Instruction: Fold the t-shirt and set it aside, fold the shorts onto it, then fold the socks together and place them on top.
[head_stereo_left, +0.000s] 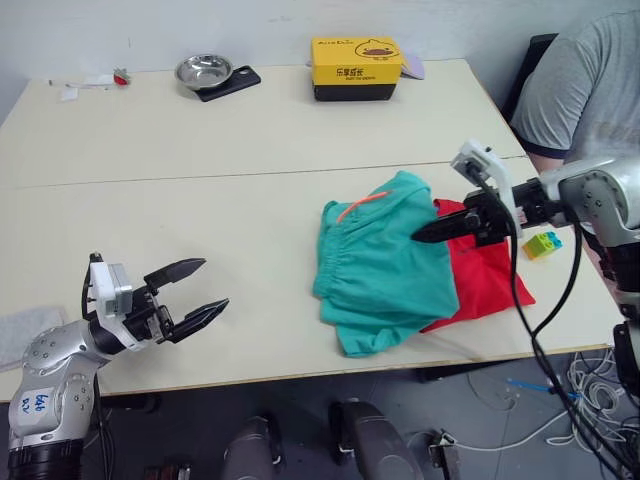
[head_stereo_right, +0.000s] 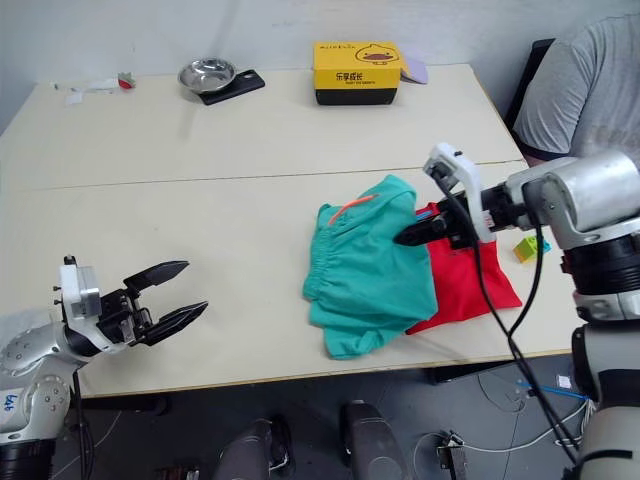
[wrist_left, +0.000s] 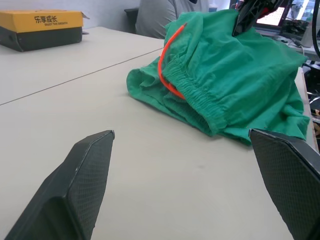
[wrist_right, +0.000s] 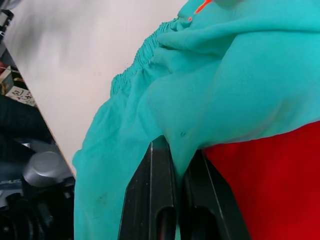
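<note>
Tabletop (head_stereo_left: 200, 230): shorts (head_stereo_left: 385, 265) lying over t-shirt (head_stereo_left: 485, 280); right end effector (head_stereo_left: 425, 236) pinching the shorts' edge; left end effector (head_stereo_left: 205, 288) hovering released.

Teal shorts (head_stereo_left: 385, 265) crumpled atop red t-shirt (head_stereo_left: 487, 278).

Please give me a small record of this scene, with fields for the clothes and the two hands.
shorts: teal-green soft fabric shorts with orange drawstring, lying over the t-shirt
t-shirt: bright red cotton t-shirt, folded, partly covered by the shorts
right hand: shut on a fold of the shorts
left hand: open, apart from the clothes, holding nothing
surface: cream table
</note>
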